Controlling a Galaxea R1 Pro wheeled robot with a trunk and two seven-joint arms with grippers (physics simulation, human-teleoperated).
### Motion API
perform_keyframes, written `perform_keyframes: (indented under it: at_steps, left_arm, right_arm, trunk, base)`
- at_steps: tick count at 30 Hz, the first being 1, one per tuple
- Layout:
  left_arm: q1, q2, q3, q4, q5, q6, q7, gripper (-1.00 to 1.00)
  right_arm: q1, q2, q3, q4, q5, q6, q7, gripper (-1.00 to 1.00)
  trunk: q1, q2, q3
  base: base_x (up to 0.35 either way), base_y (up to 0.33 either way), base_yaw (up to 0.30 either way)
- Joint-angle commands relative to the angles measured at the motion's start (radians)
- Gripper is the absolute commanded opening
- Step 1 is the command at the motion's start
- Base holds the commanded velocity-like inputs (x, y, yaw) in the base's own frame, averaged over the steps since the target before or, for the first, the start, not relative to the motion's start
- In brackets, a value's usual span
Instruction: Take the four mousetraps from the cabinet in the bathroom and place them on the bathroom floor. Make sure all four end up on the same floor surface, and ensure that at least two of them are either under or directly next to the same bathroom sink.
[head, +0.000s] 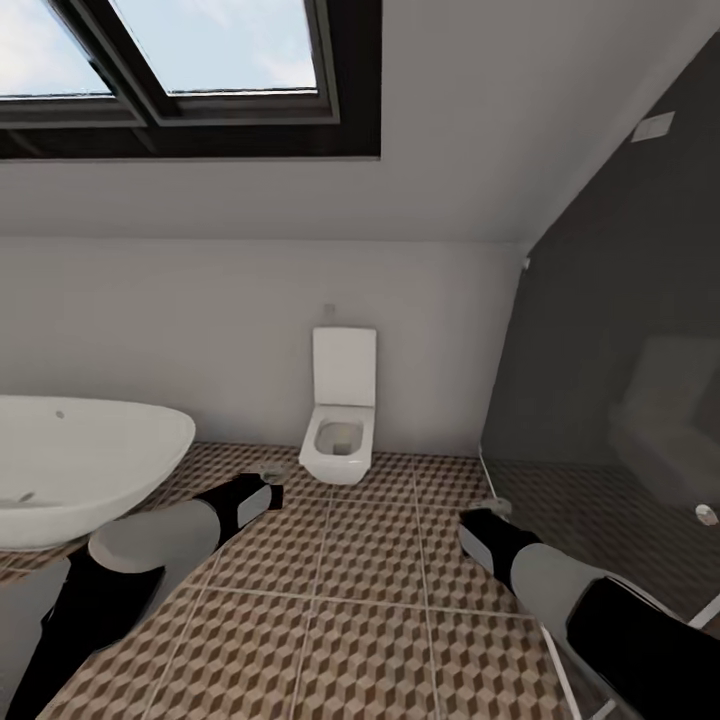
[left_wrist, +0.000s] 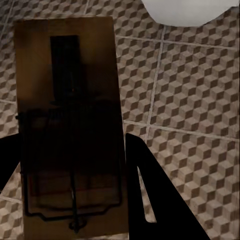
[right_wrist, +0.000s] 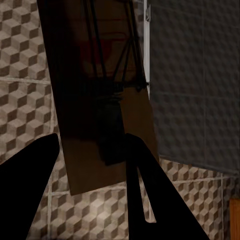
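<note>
Each arm is carrying a mousetrap. In the left wrist view a tan wooden mousetrap (left_wrist: 70, 130) with a dark wire bar is sitting between the two black fingers (left_wrist: 150, 195) of the left gripper (left_wrist: 70, 165), which is clamped on the board's long edges. In the right wrist view a second mousetrap (right_wrist: 97, 95) is hanging tilted in the right gripper (right_wrist: 92, 165), whose fingers (right_wrist: 145, 190) are pinching its lower end. No writing is legible on either board.

Both are hovering over the bathroom floor (head: 370, 600), big square tiles printed with a brown-and-beige cube pattern and pale grout. In the head view the left arm (head: 170, 540) and right arm (head: 560, 580) are reaching forward over it, with a wide open stretch of tile running between them.

That room is being hemmed in by a white oval bathtub (head: 80, 470) at the left, a white square toilet (head: 340, 420) against the back wall, and a dark glass shower screen (head: 620, 400) at the right. Overhead, a black-framed skylight (head: 190, 70) is showing pale sky.
</note>
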Motion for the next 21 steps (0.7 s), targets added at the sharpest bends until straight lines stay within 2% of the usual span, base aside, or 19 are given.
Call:
perform_keyframes:
  at_steps: [1,4,15,21]
  left_arm:
    - [-0.004,-0.008,-0.005,-0.003,0.001,0.006,0.004,-1.00]
    - [-0.005,-0.012,-0.005,-0.005,0.002,0.004,0.003,-1.00]
    - [0.001,0.003,-0.005,-0.001,0.005,-0.004,0.008,-1.00]
    - [0.002,0.010,-0.006,0.000,0.004,-0.005,0.009,-1.00]
  right_arm:
    - [-0.001,-0.002,0.009,-0.002,-0.008,0.005,0.000,-1.00]
    - [0.001,-0.004,0.010,-0.002,-0.007,0.006,0.021,-1.00]
    - [0.003,0.002,0.016,-0.002,-0.001,0.002,0.036,-1.00]
    - [0.004,0.007,0.017,0.001,0.004,-0.112,0.038,-1.00]
  trunk:
    - [0.001,-0.002,-0.002]
    - [0.001,-0.002,-0.002]
    - [0.001,-0.002,-0.002]
    - [0.001,-0.002,-0.002]
  base:
    - [0.325,0.089,0.000]
    - [0.327,0.047,0.000]
    - [0.328,0.061,0.000]
    - [0.329,0.117,0.000]
